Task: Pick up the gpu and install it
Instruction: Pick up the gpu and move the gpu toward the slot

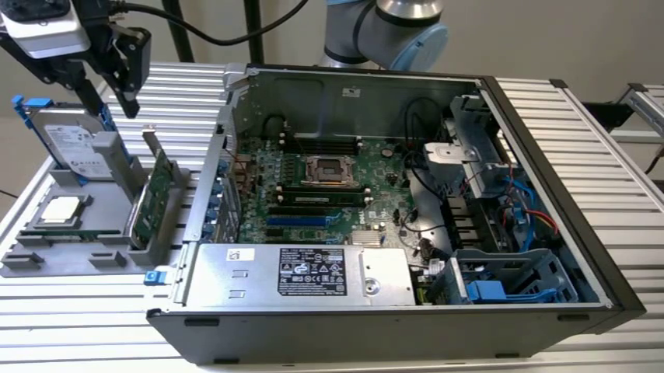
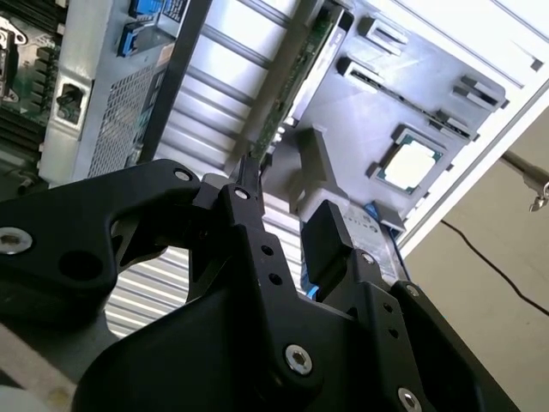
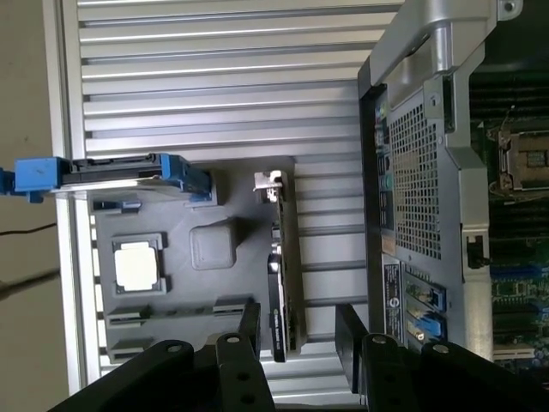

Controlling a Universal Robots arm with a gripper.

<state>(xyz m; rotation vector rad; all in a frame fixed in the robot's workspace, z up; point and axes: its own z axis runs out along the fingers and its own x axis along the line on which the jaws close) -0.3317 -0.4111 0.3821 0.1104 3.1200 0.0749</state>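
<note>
Above the grey tray (image 3: 249, 215), my pincer (image 3: 299, 306) hangs wide open over the gpu (image 3: 279, 283) standing on edge in it: light, stiff, fragile, I judge, so pinch its top edge.

Exterior view: taken from off the arm, high and well back, looking down at a slant across the slatted bench (image 1: 602, 132) and into the open computer case (image 1: 311, 93); wide enough to take in the pincer (image 1: 120, 105) from the side and the grey tray (image 1: 62, 260) beneath it. First wrist view: taken from just behind the pincer, looking straight down past its fingers (image 3: 250, 326) onto the tray well below and the case's rear wall beside it. Second wrist view: taken from closer in, on another side of the pincer, tilted steeply along the fingers toward the same tray. Shared by all three: tray under the pincer, square chip (image 1: 62, 210) in it, nearest wall of the case.
</note>
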